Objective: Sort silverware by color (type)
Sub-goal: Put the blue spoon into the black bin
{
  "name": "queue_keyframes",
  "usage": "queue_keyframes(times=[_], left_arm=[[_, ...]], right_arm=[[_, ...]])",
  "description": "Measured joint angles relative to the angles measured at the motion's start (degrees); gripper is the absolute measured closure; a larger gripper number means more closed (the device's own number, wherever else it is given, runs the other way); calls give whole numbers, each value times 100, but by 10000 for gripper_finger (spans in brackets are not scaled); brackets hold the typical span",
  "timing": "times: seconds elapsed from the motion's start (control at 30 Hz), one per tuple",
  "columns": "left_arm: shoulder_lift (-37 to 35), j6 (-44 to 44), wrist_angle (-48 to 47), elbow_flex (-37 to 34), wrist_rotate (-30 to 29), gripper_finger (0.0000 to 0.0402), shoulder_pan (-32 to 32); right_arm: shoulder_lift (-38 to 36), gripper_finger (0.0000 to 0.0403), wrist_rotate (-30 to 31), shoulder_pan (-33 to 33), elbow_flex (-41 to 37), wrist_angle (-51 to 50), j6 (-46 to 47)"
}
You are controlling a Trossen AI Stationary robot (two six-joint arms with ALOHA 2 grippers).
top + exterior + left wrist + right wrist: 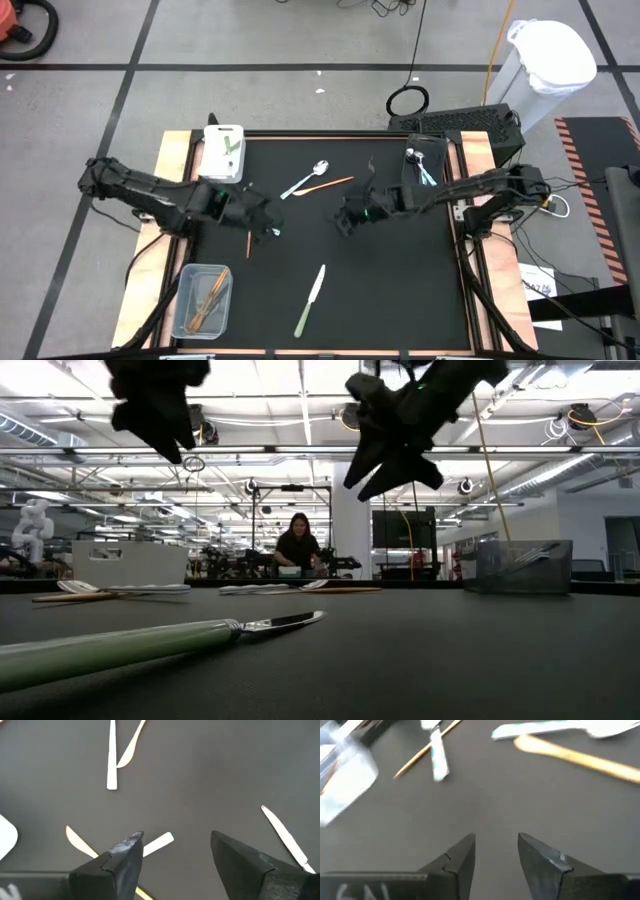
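Both grippers open, empty: left gripper [268, 222] mid-left, right gripper [347, 215] center. Orange stick [248, 243] just below left; spoon [305, 179] and knife [310, 299] loose. Risk: clipping, scattering them.

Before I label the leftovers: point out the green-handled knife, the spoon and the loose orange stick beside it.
green-handled knife [309, 302], high view, where handle meets blade.
spoon [305, 180], high view, mid-handle.
orange stick [328, 185], high view, middle of shaft.
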Motion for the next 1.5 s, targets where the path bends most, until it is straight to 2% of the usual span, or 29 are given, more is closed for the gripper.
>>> queue_keyframes(times=[0.1,0.17,0.33,0.5,0.6,0.7,0.83,1.1,1.5], left_arm=[[80,681,208,-2,407,187,649],[63,1158,299,-2,432,196,1094],[68,2162,934,-2,993,211,2111],[502,2885,2056,-4,1535,225,2967],[835,3195,2508,-3,1739,226,3283],[1189,3827,2740,-4,1994,226,3512],[1738,4015,3111,-4,2380,226,3808],[2765,4307,3652,-4,2385,227,3870],[3654,4320,3840,11,2158,233,3870]], right_arm=[[25,254,26,-500,301,-9,-50],[113,254,13,-824,547,-65,-387],[653,253,-401,-1450,1441,-1054,-1088],[1128,245,-449,-1726,2094,-1624,-508],[1363,239,-530,-1884,2323,-1526,-679],[1637,235,-739,-2062,2545,-1711,-865],[1640,234,-723,-2193,2682,-2238,-942],[1206,234,-716,-2415,2685,-2859,-991],[1064,234,-581,-2360,2691,-3039,-641]])
